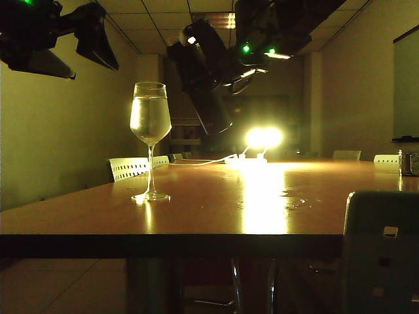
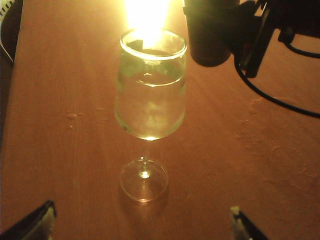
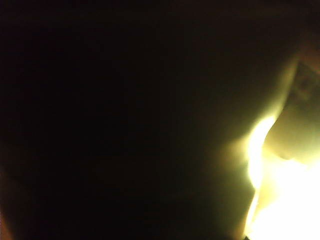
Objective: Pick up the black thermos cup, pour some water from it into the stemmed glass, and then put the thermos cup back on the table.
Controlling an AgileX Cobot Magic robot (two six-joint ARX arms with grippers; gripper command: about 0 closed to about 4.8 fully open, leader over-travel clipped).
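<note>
The stemmed glass (image 1: 150, 121) (image 2: 150, 95) stands upright on the left part of the table (image 1: 216, 216), its bowl mostly full of water. The black thermos cup (image 1: 211, 98) (image 2: 210, 35) hangs tilted in the air just right of the glass rim, higher than the bowl, and my right gripper (image 1: 203, 65) is shut on its body. In the right wrist view the thermos cup (image 3: 125, 120) is a dark mass that hides the fingers. My left gripper (image 1: 91, 65) (image 2: 142, 222) hovers open, high and to the left of the glass, with nothing between its fingertips (image 2: 37, 222).
A bright lamp (image 1: 262, 139) glares at the far end of the table. White chairs (image 1: 129, 167) line the far side and a chair back (image 1: 383, 248) stands at the front right. Water drops (image 1: 294, 196) lie right of centre. A small container (image 1: 409, 162) sits at the right edge.
</note>
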